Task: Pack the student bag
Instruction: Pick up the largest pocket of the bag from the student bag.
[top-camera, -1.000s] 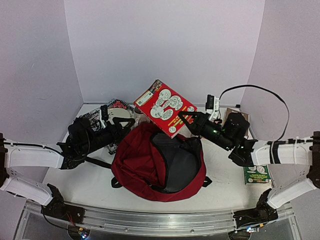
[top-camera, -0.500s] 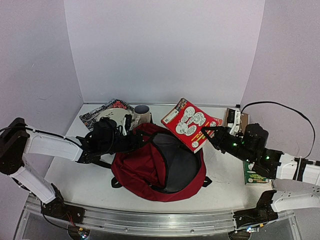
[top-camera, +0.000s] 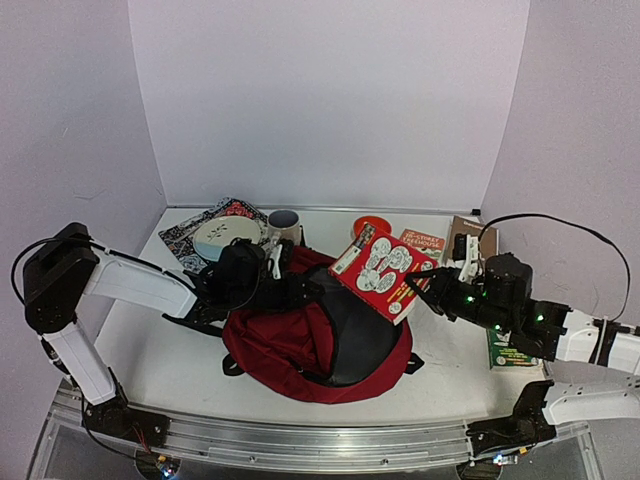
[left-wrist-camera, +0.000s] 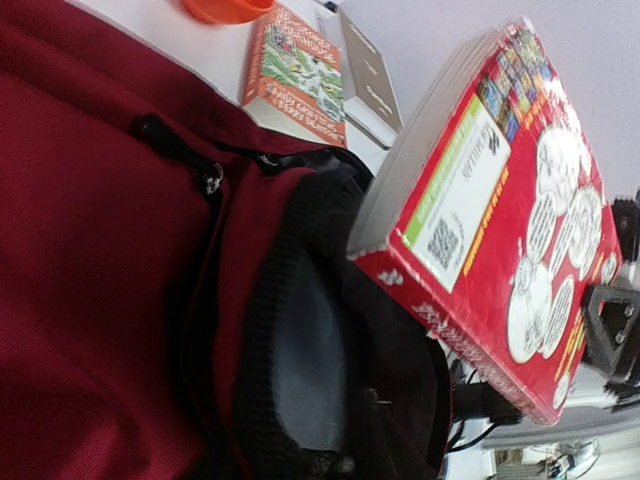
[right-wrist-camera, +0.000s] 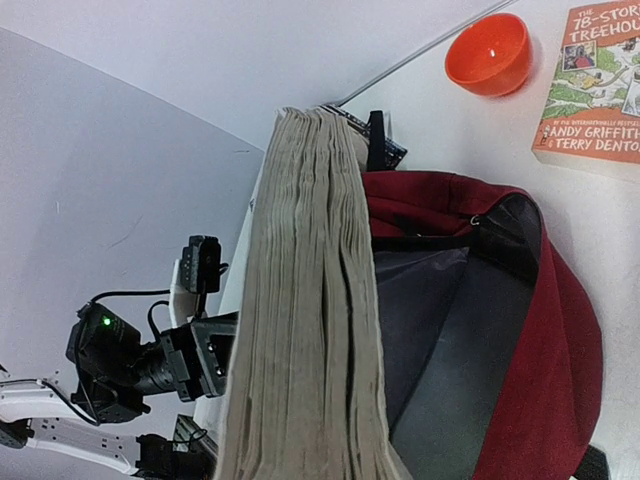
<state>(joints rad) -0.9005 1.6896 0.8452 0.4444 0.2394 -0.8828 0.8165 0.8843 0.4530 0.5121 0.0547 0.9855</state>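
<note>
At left, we see the left arm stretched low across the white table (top-camera: 150, 340). The left gripper (top-camera: 298, 288) sits at the upper rim of the large dark red fabric backpack (top-camera: 280, 345), and we cannot tell how its jaws stand. The backpack lies mid-table, its grey-lined mouth gaping. Over that mouth tilts a thick red paperback with white cartoon bubbles (top-camera: 385, 265), its cover bearing a white label with a QR code. The right gripper (top-camera: 413, 287) pinches the book's lower right edge, the right arm reaching in low from the right. Behind lie a small orange bowl (right-wrist-camera: 490, 55) and an orange paperback (right-wrist-camera: 600, 80) reading "78-STOR… TREEHOUSE" and "TERRY DENTON". Half a second ago the red book hung higher, hiding both, and the left gripper was short of the rim.
</note>
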